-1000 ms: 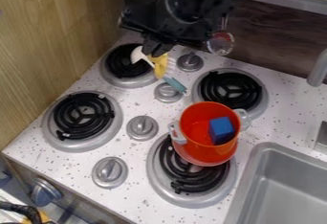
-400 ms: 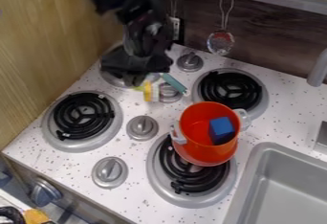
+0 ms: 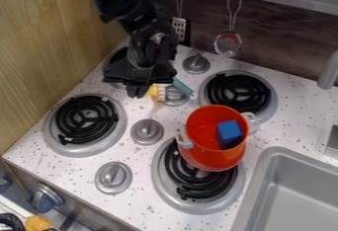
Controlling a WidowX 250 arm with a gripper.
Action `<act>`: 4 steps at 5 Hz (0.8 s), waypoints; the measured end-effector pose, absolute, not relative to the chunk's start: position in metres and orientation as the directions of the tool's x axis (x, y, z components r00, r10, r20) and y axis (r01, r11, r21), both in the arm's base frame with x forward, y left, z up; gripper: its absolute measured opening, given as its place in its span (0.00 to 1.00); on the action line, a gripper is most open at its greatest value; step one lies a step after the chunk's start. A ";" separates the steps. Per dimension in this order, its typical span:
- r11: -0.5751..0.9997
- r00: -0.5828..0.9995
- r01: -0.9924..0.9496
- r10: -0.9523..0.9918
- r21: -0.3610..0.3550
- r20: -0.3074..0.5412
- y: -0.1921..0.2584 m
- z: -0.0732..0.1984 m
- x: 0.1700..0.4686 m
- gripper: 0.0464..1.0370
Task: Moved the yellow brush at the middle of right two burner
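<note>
The black gripper hangs low over the stove's upper left part, between the far left burner and the small knobs. Just right of its tip shows the yellow part of the brush, partly hidden behind the gripper. A teal piece lies beside it, against the upper middle knob; whether it belongs to the brush I cannot tell. On the right side are the far burner and the near burner.
An orange-red pot with a blue block in it stands on the near right burner. The sink is at lower right, a wooden wall at left. Utensils hang on the back wall, including a strainer.
The gripper has come down and left from the top of the view. The yellow part now lies lower and slightly left of where it was. The pot has not moved.
</note>
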State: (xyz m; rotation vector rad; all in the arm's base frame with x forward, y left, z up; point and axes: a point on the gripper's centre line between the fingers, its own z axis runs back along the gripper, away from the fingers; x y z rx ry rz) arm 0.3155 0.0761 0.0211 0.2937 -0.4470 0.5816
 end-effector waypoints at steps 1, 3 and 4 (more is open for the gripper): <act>0.810 0.775 -0.566 0.459 0.154 0.434 0.073 0.018 0.311 0.16; 0.816 0.828 -0.551 0.510 0.175 0.232 0.070 0.026 0.301 0.75; 0.817 0.839 -0.539 0.498 0.207 0.221 0.072 0.034 0.296 0.96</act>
